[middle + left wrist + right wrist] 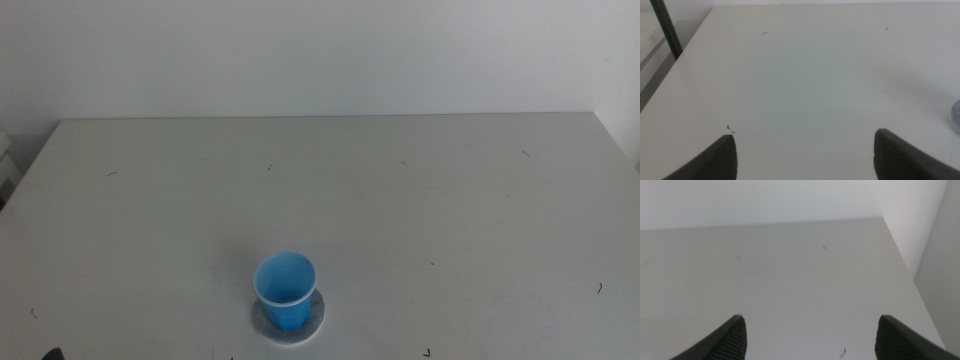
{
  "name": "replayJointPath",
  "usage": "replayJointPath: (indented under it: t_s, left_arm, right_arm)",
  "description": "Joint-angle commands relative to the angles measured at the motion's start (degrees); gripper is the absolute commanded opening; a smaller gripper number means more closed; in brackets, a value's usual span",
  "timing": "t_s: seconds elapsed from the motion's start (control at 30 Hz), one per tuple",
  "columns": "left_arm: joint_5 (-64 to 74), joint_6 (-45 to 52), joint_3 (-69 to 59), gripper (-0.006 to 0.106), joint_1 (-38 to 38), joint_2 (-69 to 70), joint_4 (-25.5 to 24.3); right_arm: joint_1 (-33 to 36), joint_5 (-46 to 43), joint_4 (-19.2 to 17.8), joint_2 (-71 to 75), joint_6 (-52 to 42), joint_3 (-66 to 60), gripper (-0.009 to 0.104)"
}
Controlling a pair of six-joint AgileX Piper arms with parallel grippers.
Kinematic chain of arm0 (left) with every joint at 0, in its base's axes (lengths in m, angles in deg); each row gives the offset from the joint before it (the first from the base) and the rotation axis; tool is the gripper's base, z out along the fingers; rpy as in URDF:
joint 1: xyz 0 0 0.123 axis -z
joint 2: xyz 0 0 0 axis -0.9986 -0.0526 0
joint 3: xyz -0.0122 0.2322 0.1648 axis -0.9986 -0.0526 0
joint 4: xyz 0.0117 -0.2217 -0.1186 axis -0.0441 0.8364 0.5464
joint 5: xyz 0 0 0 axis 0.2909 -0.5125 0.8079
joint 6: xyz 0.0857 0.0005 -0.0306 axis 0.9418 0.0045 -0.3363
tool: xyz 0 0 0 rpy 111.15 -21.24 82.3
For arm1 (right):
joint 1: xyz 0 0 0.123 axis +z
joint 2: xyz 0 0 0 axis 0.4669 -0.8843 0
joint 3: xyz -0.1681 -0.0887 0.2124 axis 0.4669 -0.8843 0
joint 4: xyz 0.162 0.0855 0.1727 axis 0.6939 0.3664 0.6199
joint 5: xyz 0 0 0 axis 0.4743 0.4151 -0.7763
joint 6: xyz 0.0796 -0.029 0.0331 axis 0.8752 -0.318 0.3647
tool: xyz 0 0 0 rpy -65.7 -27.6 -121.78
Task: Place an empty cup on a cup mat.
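In the middle view the blue cup [285, 291] stands upright on the grey-white cup mat [313, 319], near the table's front edge, a little left of centre. No gripper touches it. The left gripper [805, 150] is open over bare table, with a sliver of the cup mat [956, 116] at the edge of the left wrist view. Only a dark tip of the left arm [50, 354] shows at the bottom left of the middle view. The right gripper [811, 335] is open too, with nothing between its jaws, and is out of the middle view.
The white table [400, 200] carries small dark scuff marks. Behind it stands a white wall [320, 50]. A dark post [666, 27] rises beside the table's left edge in the left wrist view.
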Motion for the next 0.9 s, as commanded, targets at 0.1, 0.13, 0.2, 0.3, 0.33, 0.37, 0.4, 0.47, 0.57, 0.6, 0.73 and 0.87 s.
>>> replayJointPath:
  t_s: [0.1,0.13,0.2,0.3,0.33,0.37,0.4,0.47,0.57,0.6,0.73,0.87]
  left_arm:
    - [-3.8,-0.2,0.3,0.105,-0.1,0.7,-0.1]
    - [-3.8,-0.2,0.3,0.105,-0.1,0.7,-0.1]
    - [-3.8,-0.2,0.3,0.105,-0.1,0.7,-0.1]
    - [-3.8,-0.2,0.3,0.105,-0.1,0.7,-0.1]
    - [-3.8,-0.2,0.3,0.105,-0.1,0.7,-0.1]
    - [-3.8,-0.2,0.3,0.105,-0.1,0.7,-0.1]
    - [-3.8,-0.2,0.3,0.105,-0.1,0.7,-0.1]
    - [-3.8,-0.2,0.3,0.105,-0.1,0.7,-0.1]
    - [-3.8,-0.2,0.3,0.105,-0.1,0.7,-0.1]
    - [-3.8,-0.2,0.3,0.105,-0.1,0.7,-0.1]
    - [-3.9,-0.2,0.3,0.105,-0.1,0.7,-0.1]
    - [-3.8,-0.2,0.3,0.105,-0.1,0.7,-0.1]
  right_arm:
    - [-0.4,-17.6,-1.4,8.7,-2.1,-10.0,0.066]
    - [-0.4,-18.3,-1.4,9.8,-2.1,-11.4,0.066]
    - [-0.4,-18.5,-1.3,12.1,-2.1,-14.2,0.066]
    - [-0.4,-18.5,-0.9,14.9,-2.1,-17.2,0.066]
    - [-0.4,-18.5,-1.0,16.0,-2.1,-17.9,0.066]
    - [-0.4,-18.5,-1.0,17.2,-2.1,-18.9,0.066]
    - [-0.4,-18.5,-1.1,18.6,-2.1,-19.8,0.066]
    - [-0.4,-18.5,-1.1,21.1,-2.1,-21.3,0.066]
    - [-0.4,-18.4,-1.1,24.9,-2.1,-23.9,0.066]
    - [-0.4,-18.4,-1.1,26.2,-2.1,-24.7,0.066]
    - [-0.4,-18.6,-1.0,26.7,-2.1,-27.0,0.066]
    - [-0.4,-16.5,-1.3,26.7,-2.1,-28.1,0.066]
